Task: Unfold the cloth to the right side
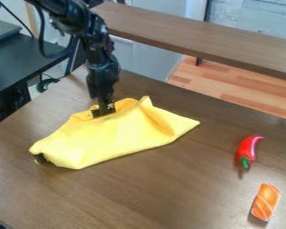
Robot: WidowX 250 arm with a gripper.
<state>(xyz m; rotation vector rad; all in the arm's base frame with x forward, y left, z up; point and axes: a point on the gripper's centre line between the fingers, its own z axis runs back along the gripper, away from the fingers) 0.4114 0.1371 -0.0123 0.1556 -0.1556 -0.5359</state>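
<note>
The black gripper [103, 111] hangs down at the upper left of the table, its tip at the back edge of the yellow cloth [115, 138]. The cloth lies bunched and folded, with a raised peak just right of the gripper and a pointed corner stretching to the right. Around the fingertips the fabric rises in small folds, and whether any of it is held cannot be made out. A small dark object [39, 158] pokes out from under the cloth's left end.
On the brown table [151, 192], a red chili pepper [247, 150] with a green stem lies at the right. Below it is an orange, white-striped sushi piece [266, 202]. Behind the table runs a long brown shelf [199, 36].
</note>
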